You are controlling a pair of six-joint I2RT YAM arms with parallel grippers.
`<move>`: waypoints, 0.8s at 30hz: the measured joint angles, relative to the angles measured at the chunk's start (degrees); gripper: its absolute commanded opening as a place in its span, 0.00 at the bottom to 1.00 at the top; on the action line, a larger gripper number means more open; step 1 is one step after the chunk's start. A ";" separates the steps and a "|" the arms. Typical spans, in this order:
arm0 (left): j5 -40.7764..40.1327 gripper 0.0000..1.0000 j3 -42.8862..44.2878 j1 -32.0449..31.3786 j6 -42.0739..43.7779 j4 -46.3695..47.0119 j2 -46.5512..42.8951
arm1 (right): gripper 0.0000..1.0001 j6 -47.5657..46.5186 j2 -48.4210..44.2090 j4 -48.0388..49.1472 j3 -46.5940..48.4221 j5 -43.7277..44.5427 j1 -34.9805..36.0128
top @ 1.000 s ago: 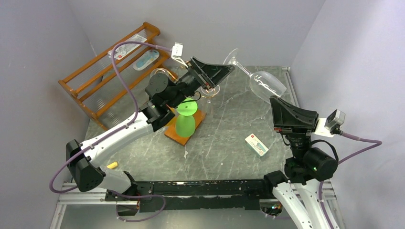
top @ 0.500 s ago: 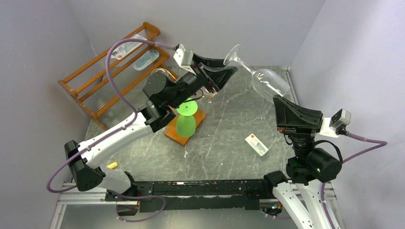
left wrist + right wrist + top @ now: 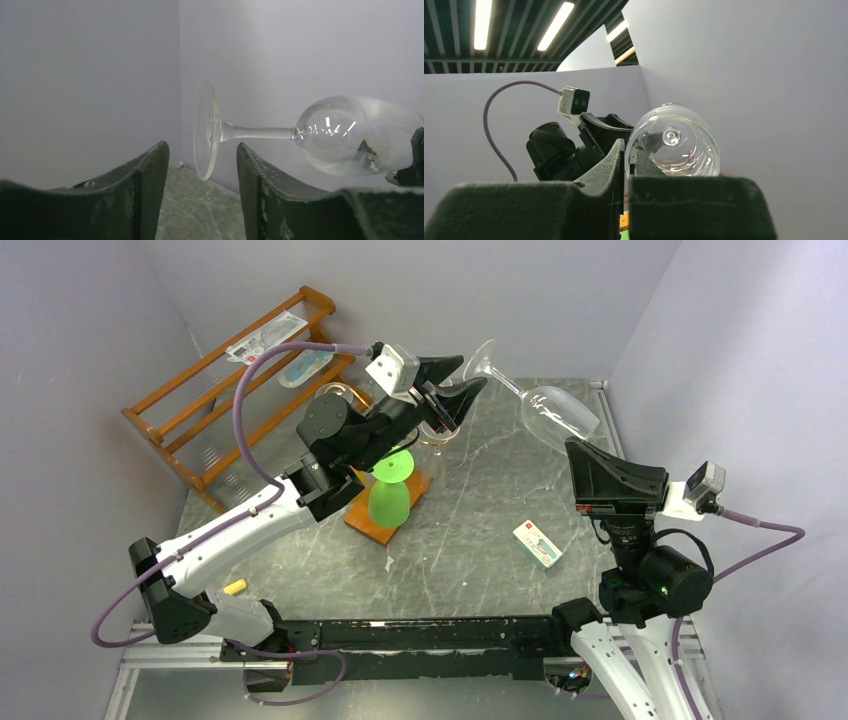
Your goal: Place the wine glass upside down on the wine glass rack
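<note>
The left arm (image 3: 330,455) covers part of the rack (image 3: 362,522) from above. The wine glass (image 3: 558,416) spans the air at 1 o'clock. The shelf (image 3: 215,405) blocks 10 o'clock and the box (image 3: 538,543) 4 o'clock; the table (image 3: 460,575) lies bare at 6 o'clock.

wine glass (image 3: 556,412) above table (image 3: 480,495), wine glass rack (image 3: 361,523) left of box (image 3: 538,543), shelf (image 3: 215,390) behind

A robotics lab test cell: plain grey partition walls (image 3: 90,330) enclose the marble-patterned table (image 3: 470,540) on three sides, an aluminium frame rail (image 3: 450,665) borders its near edge, and ceiling strip lights (image 3: 479,25) run high above it.
</note>
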 measured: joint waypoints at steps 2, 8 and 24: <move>-0.02 0.49 0.00 0.00 1.66 -0.02 -0.17 | 0.00 0.26 0.00 -0.22 0.00 0.00 0.00; 0.70 0.30 -0.11 0.00 5.60 0.04 -0.70 | 0.00 1.11 0.00 -0.68 0.00 -0.22 0.00; 2.69 0.05 -4.42 -0.79 19.58 4.92 -1.64 | 0.40 1.73 -1.97 -9.73 -0.04 1.25 0.00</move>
